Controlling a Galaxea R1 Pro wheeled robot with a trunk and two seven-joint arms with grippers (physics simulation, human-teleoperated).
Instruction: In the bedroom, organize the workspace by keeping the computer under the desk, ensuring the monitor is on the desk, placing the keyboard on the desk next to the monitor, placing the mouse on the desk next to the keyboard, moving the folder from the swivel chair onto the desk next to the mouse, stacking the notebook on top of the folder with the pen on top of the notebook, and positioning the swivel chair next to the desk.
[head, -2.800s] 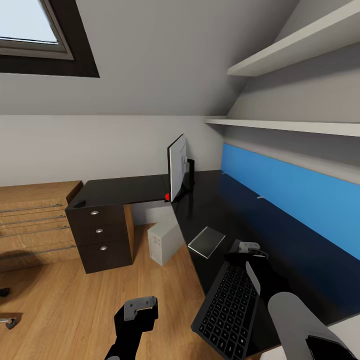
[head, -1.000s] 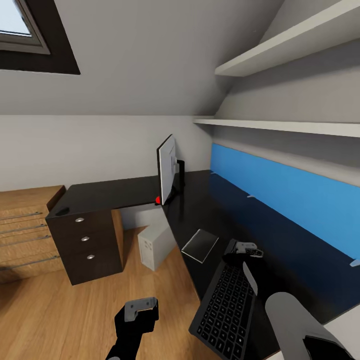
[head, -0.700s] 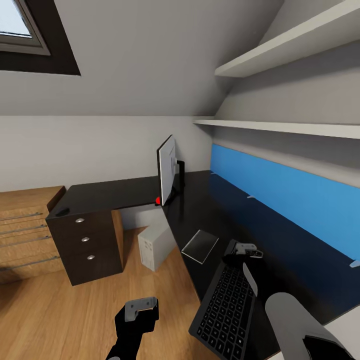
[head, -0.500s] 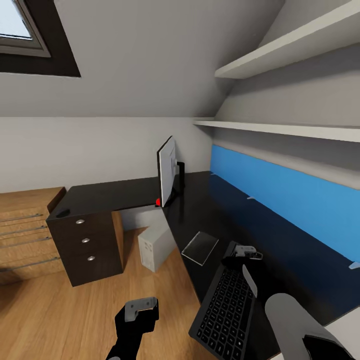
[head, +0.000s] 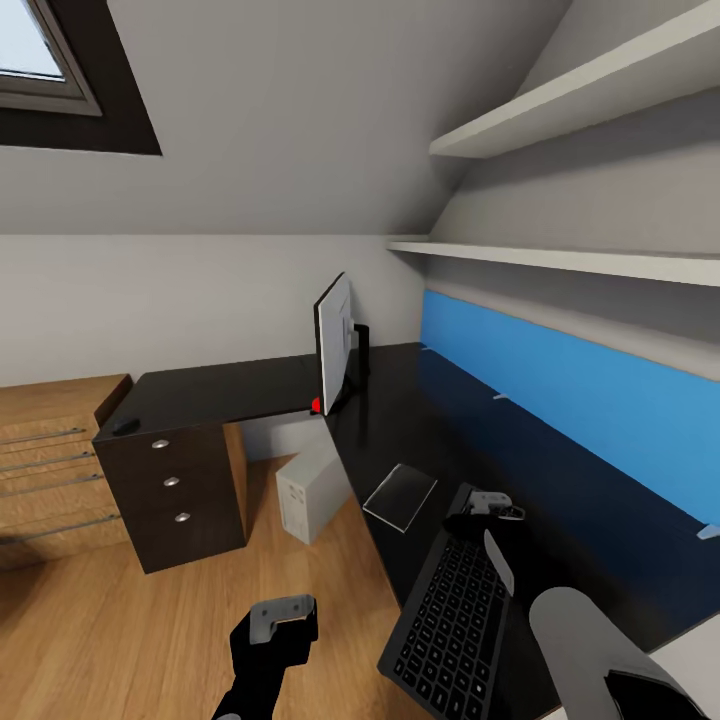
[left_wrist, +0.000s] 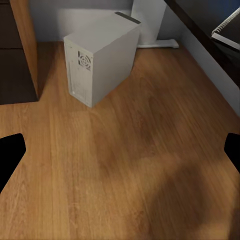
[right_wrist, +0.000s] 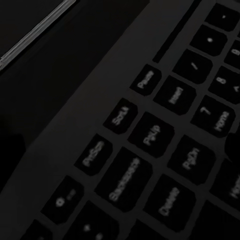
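The black-topped desk (head: 230, 385) runs in an L along the blue back panel. The monitor (head: 334, 342) stands edge-on at its inner corner. The grey-white computer (head: 313, 492) (left_wrist: 100, 57) sits on the floor beneath. The thin notebook (head: 400, 493) lies near the desk's front edge. Just in front of it, the dark keyboard (head: 452, 620) (right_wrist: 150, 135) juts over that edge, and my right gripper (head: 484, 508) is open over its far end. The mouse (head: 125, 425) rests on the desk's left end. My left gripper (head: 281, 613) hangs open above the floor.
A dark drawer unit with round knobs (head: 172, 490) stands under the desk's left end, with light oak drawers (head: 50, 470) beside it. White shelves (head: 560, 255) run above the blue panel (head: 560, 390). Wood floor (left_wrist: 125, 165) stretches out in front of the computer.
The camera turned a little to the right about two seconds ago, so the scene slid left. Over the last second the keyboard and right gripper have hardly moved; the left arm has stayed still.
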